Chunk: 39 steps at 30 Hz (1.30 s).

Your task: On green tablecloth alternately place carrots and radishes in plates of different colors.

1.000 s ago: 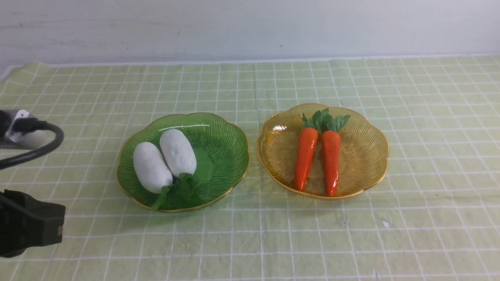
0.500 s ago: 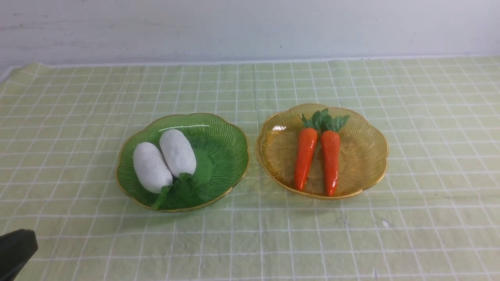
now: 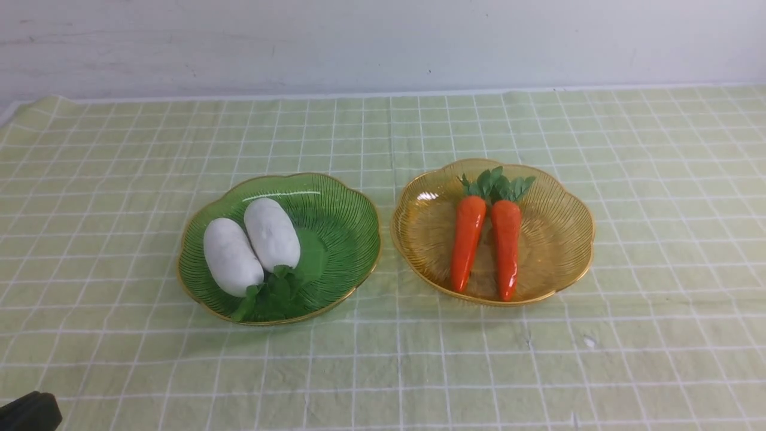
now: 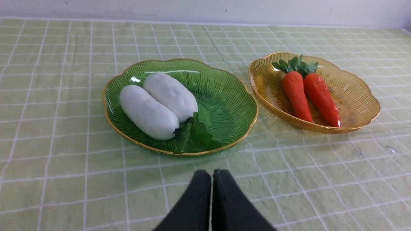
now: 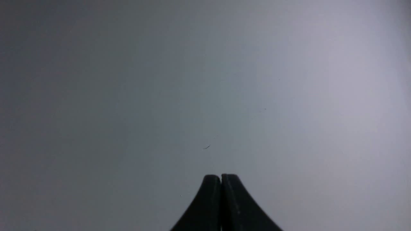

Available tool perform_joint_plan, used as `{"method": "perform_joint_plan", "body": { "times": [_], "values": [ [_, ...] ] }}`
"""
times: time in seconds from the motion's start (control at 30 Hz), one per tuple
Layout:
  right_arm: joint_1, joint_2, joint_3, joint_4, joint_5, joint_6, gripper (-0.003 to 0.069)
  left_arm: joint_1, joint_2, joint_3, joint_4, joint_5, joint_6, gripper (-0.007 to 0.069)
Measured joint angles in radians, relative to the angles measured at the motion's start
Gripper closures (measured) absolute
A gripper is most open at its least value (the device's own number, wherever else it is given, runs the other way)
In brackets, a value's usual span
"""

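Two white radishes (image 3: pixel 251 245) (image 4: pixel 159 104) lie side by side in the green plate (image 3: pixel 347 221) (image 4: pixel 231 106), leaves toward the near rim. Two orange carrots (image 3: pixel 488 245) (image 4: pixel 310 96) rest in the amber plate (image 3: pixel 562 239) (image 4: pixel 356 96), leafy tops at the far side. Both plates sit on the green tablecloth (image 3: pixel 383 371). My left gripper (image 4: pixel 212 175) is shut and empty, hovering over bare cloth short of the green plate; only a black corner of that arm (image 3: pixel 27 413) shows in the front view. My right gripper (image 5: pixel 221 178) is shut, facing a plain grey surface, absent from the front view.
A pale wall (image 3: pixel 383 42) runs behind the table's far edge. The cloth is slightly wrinkled, with a small dark mark (image 3: pixel 529 342) and a light fleck (image 3: pixel 591 342) in front of the amber plate.
My left arm has drawn back toward the lower left corner of the front view, leaving only a small black tip. Plates and vegetables have not moved.
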Motion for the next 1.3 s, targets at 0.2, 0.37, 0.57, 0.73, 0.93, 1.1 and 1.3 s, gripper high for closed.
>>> {"method": "perform_joint_plan", "body": {
  "times": [0.2,0.37,0.57,0.73,0.93,1.1,1.3],
  "values": [
    [0.000,0.000,0.000,-0.002,0.000,0.000,0.0673,0.000,0.000,0.017,0.087,-0.043,0.082,0.0632],
    [0.000,0.000,0.000,-0.002,0.000,0.000,0.0673,-0.005,-0.009,0.118,0.239,-0.158,0.058,0.0632],
    [0.000,0.000,0.000,-0.002,0.000,0.000,0.0673,-0.058,-0.058,0.295,0.381,-0.292,-0.101,0.0632],
    [0.000,0.000,0.000,-0.002,0.001,0.000,0.0673,-0.061,-0.107,0.417,0.386,-0.334,-0.138,0.0632],
    [0.000,0.000,0.000,-0.002,0.001,0.000,0.0673,-0.061,-0.118,0.421,0.377,-0.332,-0.139,0.0632],
    [0.000,0.000,0.000,-0.002,0.001,0.000,0.0673,-0.061,-0.118,0.421,0.376,-0.332,-0.139,0.0632],
    [0.000,0.000,0.000,-0.002,0.001,0.000,0.0673,-0.061,-0.118,0.421,0.376,-0.332,-0.139,0.0632]
  ]
}}
